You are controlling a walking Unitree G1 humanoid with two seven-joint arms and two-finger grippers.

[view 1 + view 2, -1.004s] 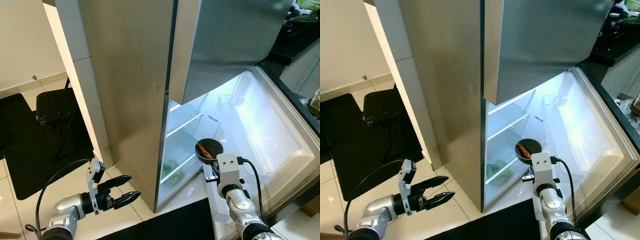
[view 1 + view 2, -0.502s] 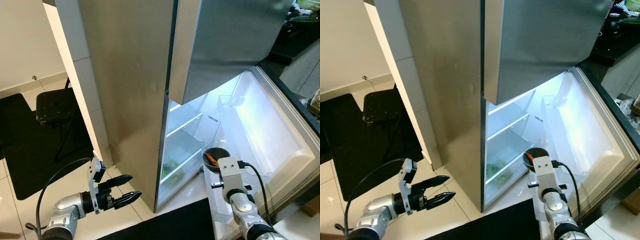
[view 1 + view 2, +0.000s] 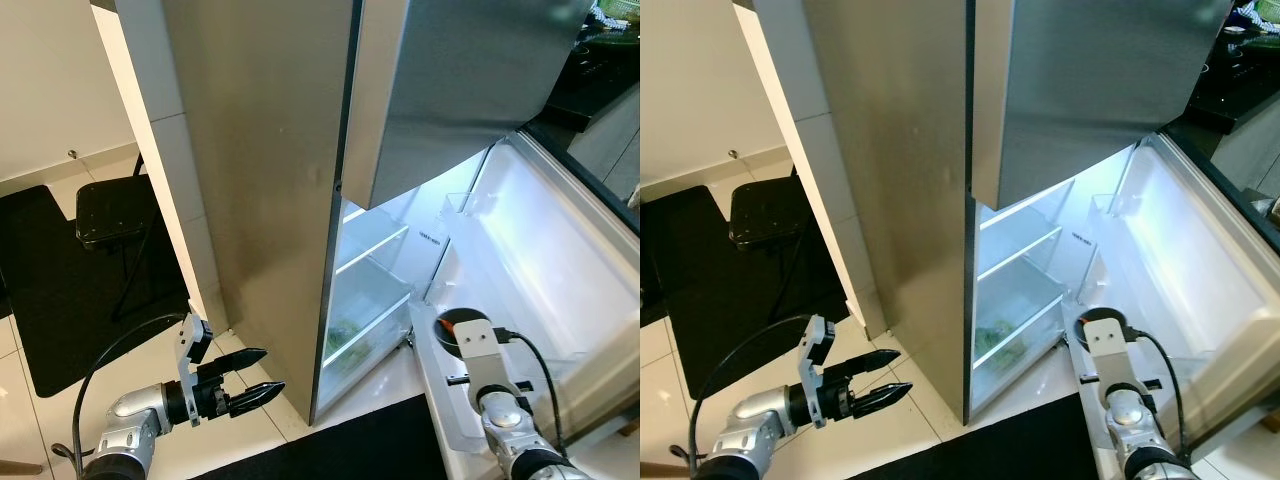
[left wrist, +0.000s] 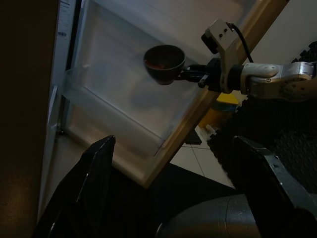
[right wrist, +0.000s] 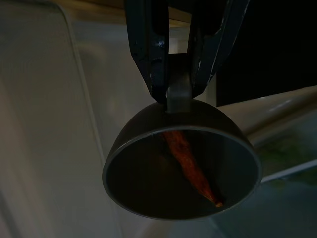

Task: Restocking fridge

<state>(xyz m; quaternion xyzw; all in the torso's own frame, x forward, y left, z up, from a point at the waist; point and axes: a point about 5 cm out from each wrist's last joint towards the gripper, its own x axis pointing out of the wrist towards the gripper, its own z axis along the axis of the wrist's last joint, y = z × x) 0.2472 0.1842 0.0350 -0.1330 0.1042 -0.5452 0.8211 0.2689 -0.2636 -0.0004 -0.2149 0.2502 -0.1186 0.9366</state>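
Over the open fridge door (image 3: 560, 260), my right gripper (image 5: 179, 74) pinches the stub handle of a small dark bowl (image 4: 164, 63) holding a carrot (image 5: 190, 166), now drawn back from the shelves (image 3: 1018, 262) toward the door bin, while my left gripper (image 3: 245, 378) idles, fingers slightly spread.

The fridge (image 3: 260, 200) stood ahead of me, its lower door (image 3: 560, 260) swung open to my right. My right gripper (image 5: 179, 74) held a bowl (image 5: 183, 168) by its stub handle, just in front of the door's inner shelf (image 3: 450, 400); a carrot (image 5: 190, 166) lay in it. Greens (image 3: 998, 335) sat in the lowest compartment (contents unclear). My left gripper (image 3: 255, 375) hung left of the fridge, over the floor (image 3: 230, 440). A chair (image 3: 110, 210) stood behind, on a mat (image 3: 50, 310).
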